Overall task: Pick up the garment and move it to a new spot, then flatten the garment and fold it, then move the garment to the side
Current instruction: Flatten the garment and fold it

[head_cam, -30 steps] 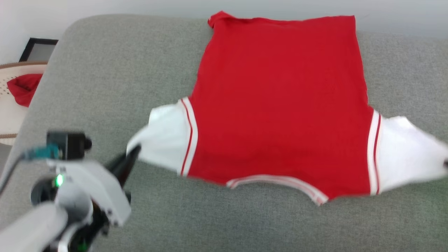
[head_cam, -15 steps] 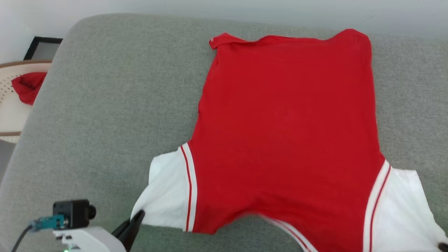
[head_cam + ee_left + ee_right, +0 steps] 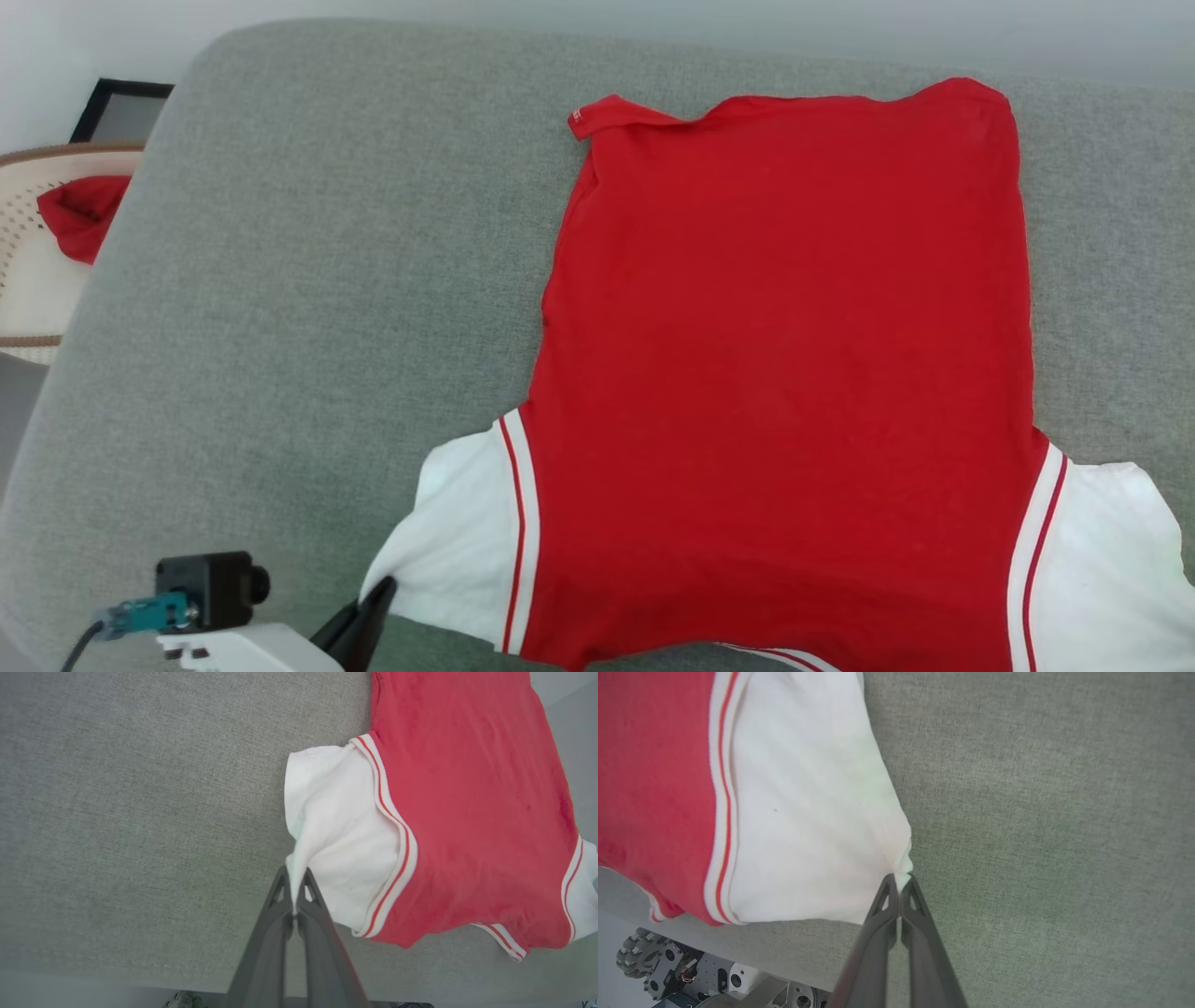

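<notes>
The garment (image 3: 784, 373), a bright red shirt with white sleeves and thin red and white stripes, lies spread on the grey cushion (image 3: 308, 308), hem far, collar near. My left gripper (image 3: 378, 597) is shut on the tip of the left white sleeve (image 3: 336, 830); the pinch is plain in the left wrist view, at the left gripper (image 3: 295, 882). My right gripper (image 3: 901, 882) is shut on the corner of the right white sleeve (image 3: 803, 812). The far left hem corner (image 3: 597, 114) is turned over.
A pale woven basket (image 3: 28, 280) with another red cloth (image 3: 79, 213) stands off the cushion's left edge, beside a dark frame (image 3: 121, 110). The cushion's left half is bare grey fabric. The robot's wheeled base (image 3: 658, 961) shows below the cushion's near edge.
Both grippers have drawn the sleeves toward the near edge, and the shirt has slid nearer and flattened. The left gripper sits lower in the head view than a second ago.
</notes>
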Robot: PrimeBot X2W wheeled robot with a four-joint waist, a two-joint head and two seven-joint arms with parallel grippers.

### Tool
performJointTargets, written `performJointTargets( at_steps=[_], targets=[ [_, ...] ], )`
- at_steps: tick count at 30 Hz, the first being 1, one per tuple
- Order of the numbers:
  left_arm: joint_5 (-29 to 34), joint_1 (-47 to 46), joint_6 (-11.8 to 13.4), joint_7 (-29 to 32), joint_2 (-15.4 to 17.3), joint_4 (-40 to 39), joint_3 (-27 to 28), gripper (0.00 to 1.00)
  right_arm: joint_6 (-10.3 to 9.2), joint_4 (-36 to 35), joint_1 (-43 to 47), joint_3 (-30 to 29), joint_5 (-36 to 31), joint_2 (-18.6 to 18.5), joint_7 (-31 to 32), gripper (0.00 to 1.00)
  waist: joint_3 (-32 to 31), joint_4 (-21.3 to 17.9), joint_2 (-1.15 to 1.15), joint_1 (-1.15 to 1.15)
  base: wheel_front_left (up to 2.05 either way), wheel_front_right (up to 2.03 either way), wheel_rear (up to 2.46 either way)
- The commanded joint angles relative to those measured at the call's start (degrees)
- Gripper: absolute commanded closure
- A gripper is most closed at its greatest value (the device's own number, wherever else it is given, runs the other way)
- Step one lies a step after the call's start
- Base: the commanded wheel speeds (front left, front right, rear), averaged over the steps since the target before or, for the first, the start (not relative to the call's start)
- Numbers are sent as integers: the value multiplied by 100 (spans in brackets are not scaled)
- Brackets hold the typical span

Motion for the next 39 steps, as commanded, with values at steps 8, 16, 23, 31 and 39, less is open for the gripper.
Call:
performJointTargets(
  at_steps=[8,16,23,31,39],
  targets=[
    [187,-185,-138,-68,-251,144,-115,100,-6,-482,-452,-119,-43,269,150,0,101,-12,0,0,0,0,0],
    [345,-390,-289,-112,-419,228,-173,100,-5,-677,-1953,-103,-523,189,-190,0,298,52,0,0,0,0,0],
    [538,-688,-454,-56,-637,324,-281,100,-5,535,-3593,305,-1057,85,-717,0,568,287,0,0,0,0,0],
    [725,-1098,-746,-7,-1031,546,-459,100,-5,2529,-5417,854,-1497,-180,-1059,0,1042,771,0,0,0,0,0],
    [860,-1454,-1102,37,-1462,886,-641,100,-5,4181,-6717,1084,-1952,-406,-994,0,1476,1324,0,0,0,0,0]
  ],
)
